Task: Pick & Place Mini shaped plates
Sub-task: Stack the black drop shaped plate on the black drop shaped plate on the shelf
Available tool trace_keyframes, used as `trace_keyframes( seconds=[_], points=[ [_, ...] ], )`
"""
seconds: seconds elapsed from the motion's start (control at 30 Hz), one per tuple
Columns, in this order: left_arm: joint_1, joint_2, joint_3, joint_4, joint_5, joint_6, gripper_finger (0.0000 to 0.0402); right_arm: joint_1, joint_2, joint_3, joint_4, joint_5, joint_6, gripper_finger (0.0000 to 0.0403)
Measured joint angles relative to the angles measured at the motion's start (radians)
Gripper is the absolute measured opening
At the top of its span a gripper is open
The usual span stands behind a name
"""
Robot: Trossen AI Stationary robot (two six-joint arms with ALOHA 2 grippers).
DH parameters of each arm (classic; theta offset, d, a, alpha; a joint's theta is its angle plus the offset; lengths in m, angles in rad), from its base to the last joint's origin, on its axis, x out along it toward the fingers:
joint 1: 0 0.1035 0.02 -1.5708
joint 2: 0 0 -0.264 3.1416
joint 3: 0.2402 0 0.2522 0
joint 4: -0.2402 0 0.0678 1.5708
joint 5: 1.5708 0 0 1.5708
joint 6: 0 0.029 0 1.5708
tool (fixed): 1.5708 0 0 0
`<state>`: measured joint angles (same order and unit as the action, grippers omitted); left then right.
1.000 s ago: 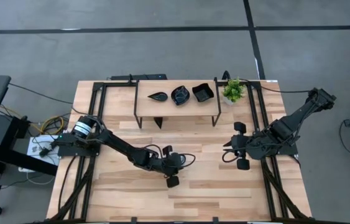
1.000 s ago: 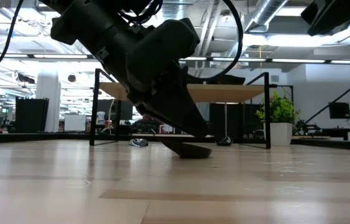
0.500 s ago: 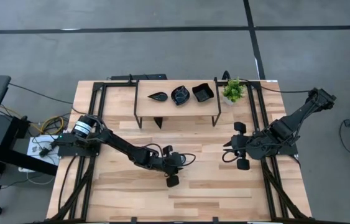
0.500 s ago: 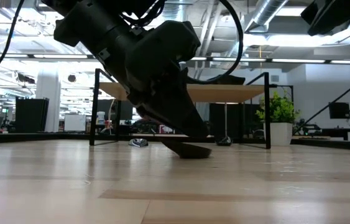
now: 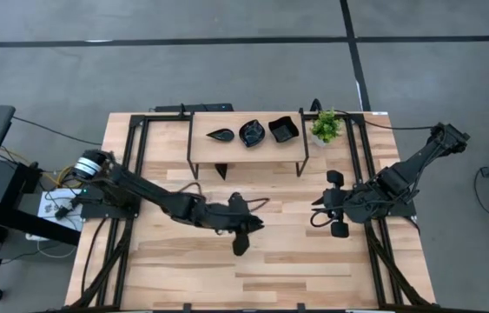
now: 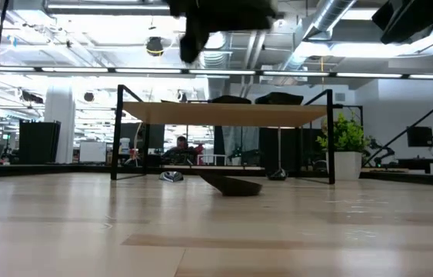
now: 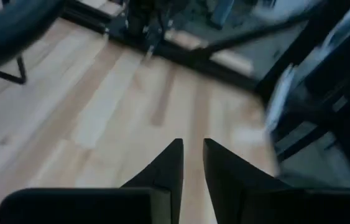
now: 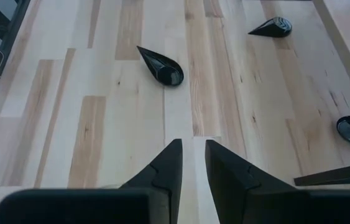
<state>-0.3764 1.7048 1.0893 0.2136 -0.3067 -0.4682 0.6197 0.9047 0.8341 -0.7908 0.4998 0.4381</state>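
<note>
Wooden table [image 5: 183,269] held a teardrop plate [image 5: 241,244]; left gripper [image 7: 191,163] and right gripper [image 8: 193,163] were nearly closed, empty.

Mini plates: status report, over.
Left gripper high over mid-table, empty. Right gripper waiting at right, empty. Teardrop plate on table, untouched. Nothing in the way.

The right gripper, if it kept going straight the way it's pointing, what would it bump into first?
Probably the teardrop plate. In its wrist view, the right gripper points over bare wood toward that plate, which lies slightly to one side of the line. Depth is hard to judge, so it might slide past or touch the table first.
</note>
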Motion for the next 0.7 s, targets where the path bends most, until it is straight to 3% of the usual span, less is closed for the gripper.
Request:
trace_keyframes(
  seconds=[0.17, 0.33, 0.53, 0.7],
  points=[
    [0.027, -0.048, 0.000, -0.007, 0.133, -0.133, 0.0068, 0.000, 0.000, 0.000, -0.017, -0.001, -0.002, 0.0065],
    [-0.012, -0.049, 0.026, -0.129, 0.231, -0.130, 0.0088, 0.000, 0.000, 0.000, -0.040, -0.004, -0.002, 0.0065],
    [-0.008, -0.033, 0.028, -0.242, 0.189, -0.082, 0.0122, 0.000, 0.000, 0.000, -0.051, -0.004, -0.002, 0.0065],
    [-0.010, 0.055, 0.033, -0.250, 0.156, -0.038, 0.0147, 0.000, 0.000, 0.000, -0.050, -0.004, -0.002, 0.0065]
  ],
)
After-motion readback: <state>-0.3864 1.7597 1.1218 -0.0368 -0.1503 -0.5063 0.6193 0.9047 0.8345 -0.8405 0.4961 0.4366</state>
